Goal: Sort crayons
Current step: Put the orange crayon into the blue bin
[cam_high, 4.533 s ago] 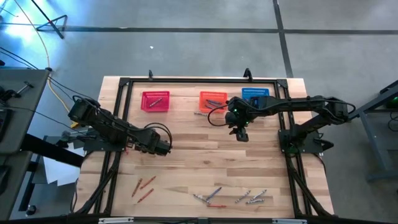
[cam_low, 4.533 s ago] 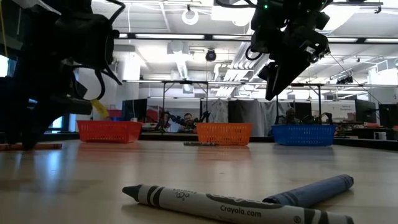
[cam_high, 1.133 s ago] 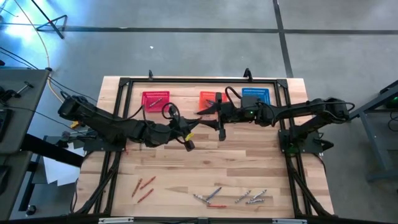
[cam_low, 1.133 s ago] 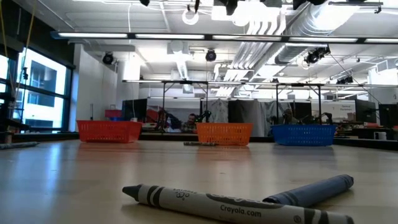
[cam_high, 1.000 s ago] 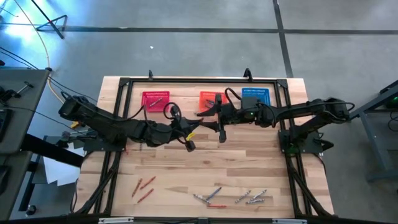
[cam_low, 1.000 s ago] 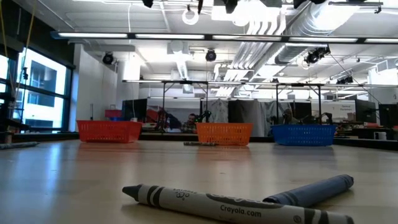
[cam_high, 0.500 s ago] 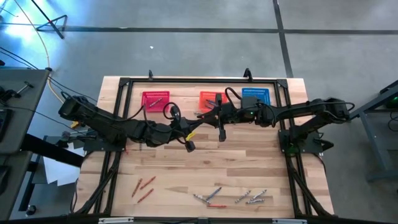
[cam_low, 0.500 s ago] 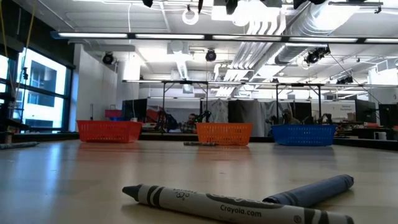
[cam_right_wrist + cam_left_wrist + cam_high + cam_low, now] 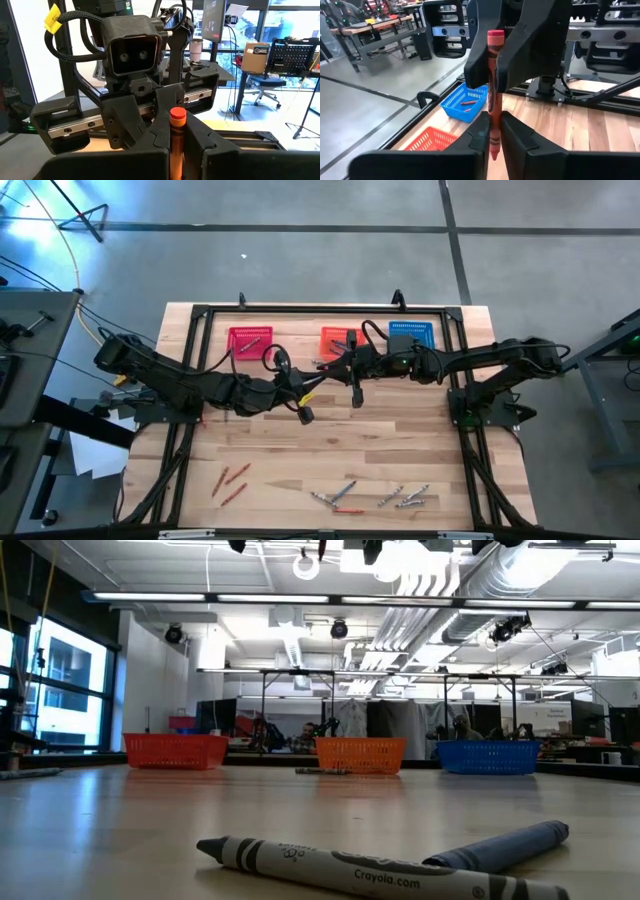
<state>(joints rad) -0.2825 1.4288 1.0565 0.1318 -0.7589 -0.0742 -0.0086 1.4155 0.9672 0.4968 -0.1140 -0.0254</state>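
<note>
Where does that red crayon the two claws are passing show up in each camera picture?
High view: not discernible; the left claw and right claw meet mid-table.
Low view: not in it.
Left wrist view: the red crayon stands centre, between both claws.
Right wrist view: its tip, lower centre.
Shared landmark: the blue basket.

Bright, even overhead light from rows of ceiling lamps [image 9: 330, 600], window glare blown out blue-white at the overhead view's floor corner [image 9: 25, 220], soft shadows on the pale wood table [image 9: 400, 450], nearest crayons [image 9: 350, 865] slightly soft, distant baskets [image 9: 360, 754] hazy, wrist views curved at the edges.
</note>
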